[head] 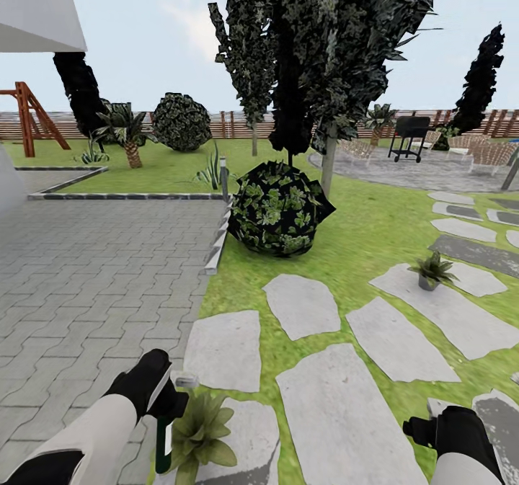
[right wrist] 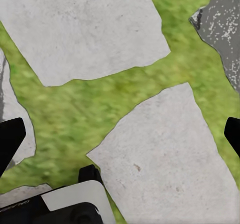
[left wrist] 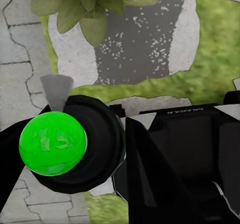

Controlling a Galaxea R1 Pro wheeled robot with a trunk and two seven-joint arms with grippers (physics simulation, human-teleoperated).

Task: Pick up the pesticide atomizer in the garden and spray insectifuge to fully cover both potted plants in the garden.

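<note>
On the garden's stepping stones (head: pixel 339 406), the left tool (head: pixel 167 397) pinches the pesticide atomizer (head: pixel 167 434) beside one potted plant (head: pixel 198 431); misaimed spray could miss leaves, while the right tool (head: pixel 425 429) stands spread.

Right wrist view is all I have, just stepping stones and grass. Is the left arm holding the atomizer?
Observer: Yes. In the head view the left gripper is closed on the pesticide atomizer, which hangs upright beside a potted plant.
Operator: Where is the other plant?
Observer: The second potted plant sits on a stepping stone, ahead and to the right.
Operator: Is the nozzle near the first plant?
Observer: The left wrist view shows that plant's leaves a short way beyond the grey nozzle.
</note>
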